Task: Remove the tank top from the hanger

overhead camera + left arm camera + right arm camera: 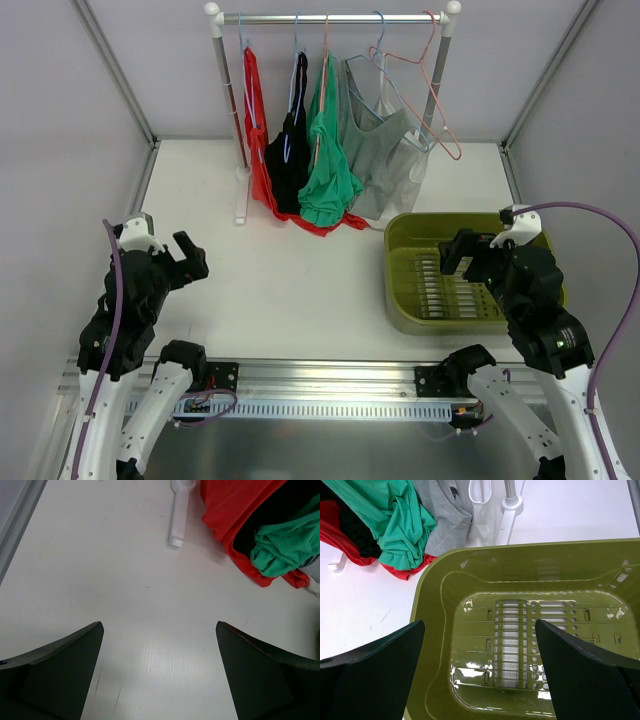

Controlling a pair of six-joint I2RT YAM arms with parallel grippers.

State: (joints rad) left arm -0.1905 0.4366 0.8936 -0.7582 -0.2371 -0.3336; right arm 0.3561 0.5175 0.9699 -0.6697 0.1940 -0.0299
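A white clothes rail [330, 17] stands at the back with several tank tops on hangers: red [257, 130], black [290, 150], green [327, 150], grey and white [375, 150]. A pink hanger [440, 110] and a blue hanger [385, 60] hang at the right. The tops' hems show in the left wrist view [280, 550] and the right wrist view [395, 525]. My left gripper [185, 262] is open and empty over the bare table at the left. My right gripper [462, 255] is open and empty above the green basket [400, 290].
The olive green basket [435, 640] stands at the right and has nothing in it. The rail's white foot [177, 525] lies on the table left of the red top. Grey walls and metal frame posts [115, 70] bound the table.
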